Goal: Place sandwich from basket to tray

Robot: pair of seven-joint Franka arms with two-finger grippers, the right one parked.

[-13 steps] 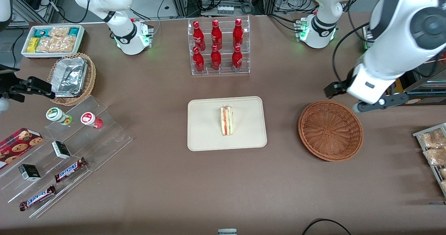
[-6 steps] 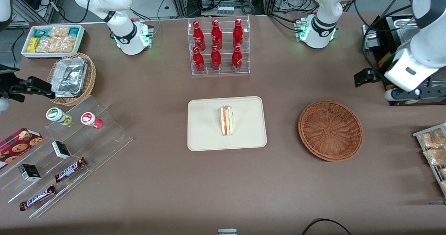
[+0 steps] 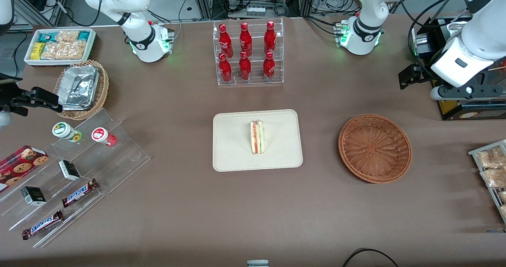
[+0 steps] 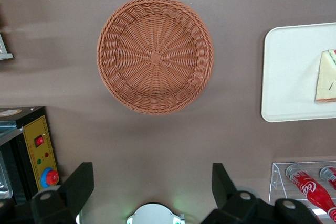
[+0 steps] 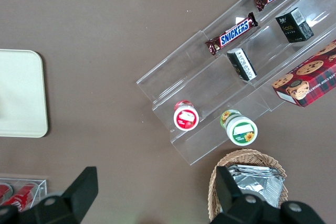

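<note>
The sandwich (image 3: 257, 137) is lying on the tray (image 3: 233, 156) in the middle of the worktop (image 3: 178, 203), clear of the basket (image 3: 374, 148) beside it. The end effector (image 4: 152, 192) is hovering high above the worktop's working-arm end, farther from the front camera than the basket, fingers (image 4: 79, 184) spread wide, gripping nothing.

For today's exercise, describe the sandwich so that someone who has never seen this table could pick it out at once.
Start at the clear rack of red bottles; nearer the front camera lies a cream tray with a low rim. The sandwich lies near its middle, a pale bread wedge with red and green filling along one edge. Nothing else is on the tray, the brown basket beside it is empty, and the open gripper hovers above the table beside that basket.
</note>
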